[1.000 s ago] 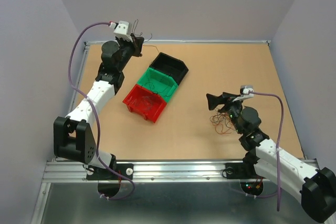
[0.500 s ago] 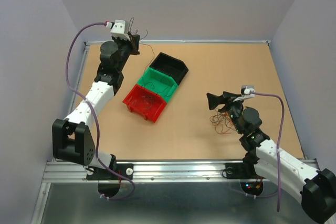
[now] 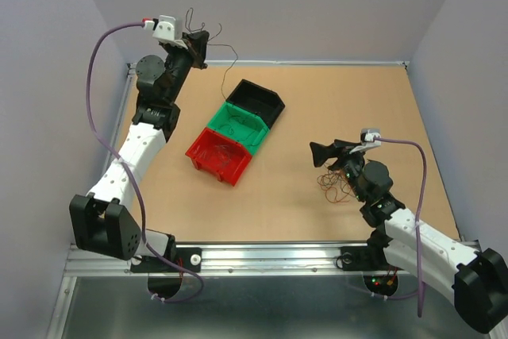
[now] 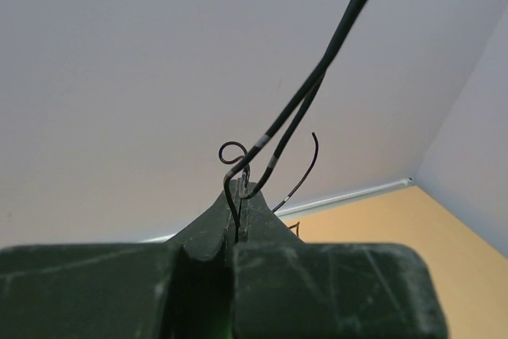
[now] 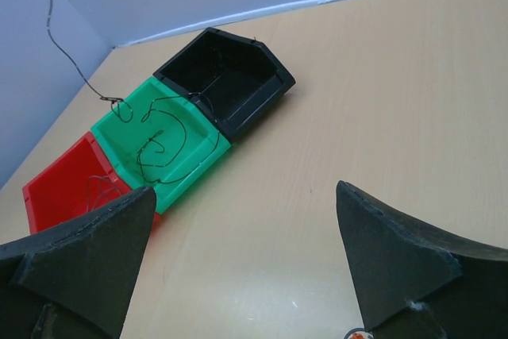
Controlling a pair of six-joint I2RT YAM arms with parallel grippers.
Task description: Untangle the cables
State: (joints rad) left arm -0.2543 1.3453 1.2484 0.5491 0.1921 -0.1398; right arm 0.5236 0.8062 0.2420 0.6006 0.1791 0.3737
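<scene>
L pincer (image 3: pixel 200 44) high over surface (image 3: pixel 317 101) far-left corner, clenched on one dark wire (image 4: pixel 274 129); R pincer (image 3: pixel 329 152) spread wide above cables (image 3: pixel 333 184) nr right edge.

The left arm (image 3: pixel 151 121) has lifted and swung toward 11 o'clock in the overhead view. The left jaws, earlier over the bench's far edge, now stand against the back wall. The dark cable (image 3: pixel 235 63) pinched in them has been drawn up. Before, it ran out flat toward 3 o'clock; now it arcs and drops at 5 o'clock to the green bin (image 3: pixel 238 126). The arm's purple lead (image 3: pixel 91 69) bows higher and wider, and its shoulder block (image 3: pixel 103 226) has shifted toward 8 o'clock.
</scene>
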